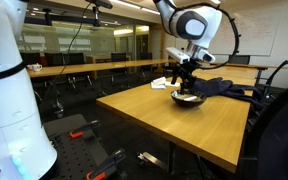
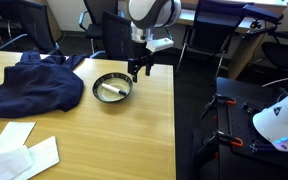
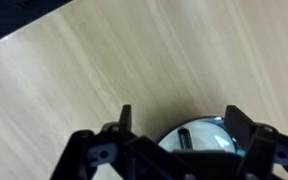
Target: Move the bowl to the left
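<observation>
A dark metal bowl (image 2: 111, 89) with something pale inside sits on the wooden table (image 2: 104, 140), next to the table's edge. It also shows in an exterior view (image 1: 188, 98) and in the wrist view (image 3: 199, 135), between the fingers at the bottom of the frame. My gripper (image 2: 140, 71) hangs just above the bowl's rim on the side away from the cloth; it also shows in an exterior view (image 1: 184, 84). Its fingers (image 3: 181, 116) are spread apart and hold nothing.
A dark blue cloth (image 2: 29, 80) lies on the table beside the bowl. White paper sheets (image 2: 19, 150) lie at the near corner. Office chairs (image 2: 29, 25) stand behind the table. The table edge (image 2: 173, 120) drops off close to the bowl.
</observation>
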